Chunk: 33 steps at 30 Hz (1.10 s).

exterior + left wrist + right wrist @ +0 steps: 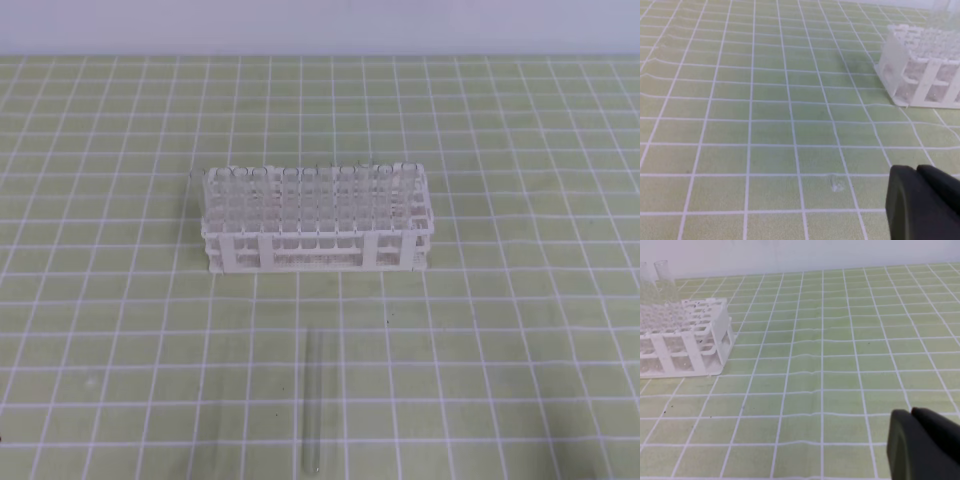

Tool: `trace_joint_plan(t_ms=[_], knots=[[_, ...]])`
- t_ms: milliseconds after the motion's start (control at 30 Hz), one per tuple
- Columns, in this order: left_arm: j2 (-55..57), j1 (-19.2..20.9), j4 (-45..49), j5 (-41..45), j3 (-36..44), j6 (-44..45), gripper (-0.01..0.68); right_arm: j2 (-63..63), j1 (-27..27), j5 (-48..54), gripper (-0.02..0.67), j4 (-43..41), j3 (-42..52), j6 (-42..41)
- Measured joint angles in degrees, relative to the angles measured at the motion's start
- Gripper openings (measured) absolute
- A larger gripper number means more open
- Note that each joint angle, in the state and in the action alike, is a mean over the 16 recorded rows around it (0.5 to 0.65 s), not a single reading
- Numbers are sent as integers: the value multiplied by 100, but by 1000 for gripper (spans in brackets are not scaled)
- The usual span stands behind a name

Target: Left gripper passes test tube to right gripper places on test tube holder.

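One clear glass-like test tube [312,400] lies flat on the green mat [520,330], a slender, nearly see-through cylinder with its rounded end toward the near edge of the high view. Beyond it, apart from it, stands the test tube holder [318,235], a white plastic lattice rack of small square holes in stacked tiers, with a row of clear tubes [300,175] upright along its near side. The mat is soft-looking, pale green, ruled with white grid lines that ripple slightly where the surface wrinkles.

The left gripper [926,202] shows in its own wrist view only as matte black tapered fingers pressed together, nothing between them; the rack sits ahead of it and to its right. The right gripper [926,442] looks the same, smooth black fingers closed on nothing, with the rack ahead and to its left. Neither gripper appears in the high view, and the loose tube shows in neither wrist view.

No writing or label is readable anywhere.
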Motion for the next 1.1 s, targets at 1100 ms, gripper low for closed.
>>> trace_joint_plan(t_ms=[1100], knots=[[-85,-2,-83,-647,44,-121,-1,4,10,-226,-23,113,0,4]])
